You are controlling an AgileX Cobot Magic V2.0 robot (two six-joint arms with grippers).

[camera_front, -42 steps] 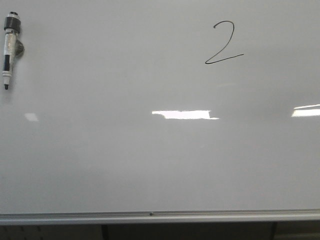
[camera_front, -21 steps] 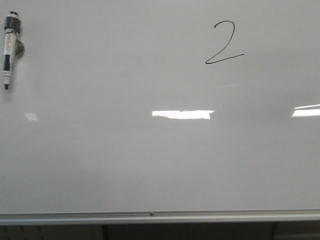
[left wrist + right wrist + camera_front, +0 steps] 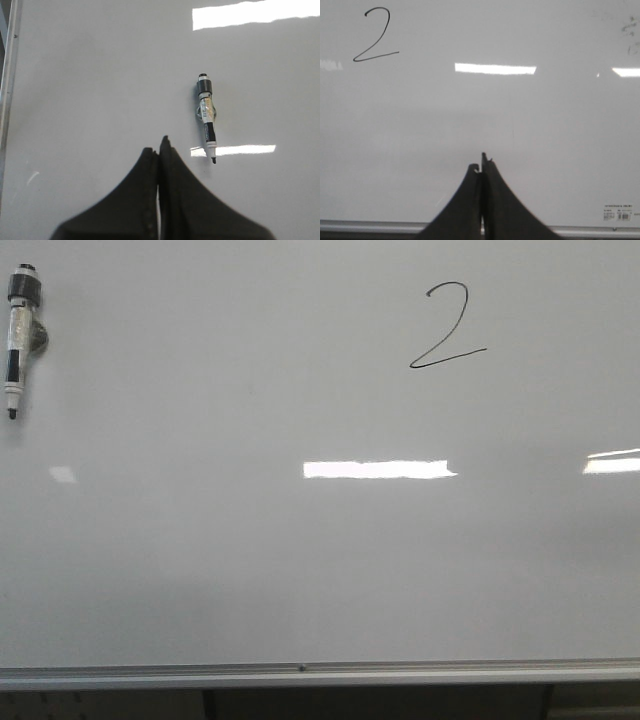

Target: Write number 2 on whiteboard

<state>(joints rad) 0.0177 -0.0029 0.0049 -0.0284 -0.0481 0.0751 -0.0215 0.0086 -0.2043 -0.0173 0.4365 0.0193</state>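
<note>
You have the number 2 (image 3: pixel 447 326) already drawn in thin black ink on the upper right of the whiteboard (image 3: pixel 300 570), its curled top and long slanted base stroke complete, so the writing itself looks done. The marker (image 3: pixel 18 338) sits against the board at the far upper left, well apart from the digit, with its tip pointing down and uncapped as far as you can tell; a small rounded piece behind its barrel looks like a magnet or clip holding it there, though that is too small to be sure. Your left hand (image 3: pixel 159 150) is pressed shut with nothing between the fingers and sits near the marker, off to its side. Your right hand (image 3: pixel 482 167) is likewise closed and empty, below and to the side of the digit, above the silver bottom rail (image 3: pixel 320 673). If you need the marker again, expect it to be light, rigid and smooth-sided, so it can twist or slip in a loose pinch; take it across the middle of the barrel, clear of the wet tip and the dark end. Treat the board as hard, glossy and slick, and keep your fingers off the fresh ink, which would probably smear.
</note>
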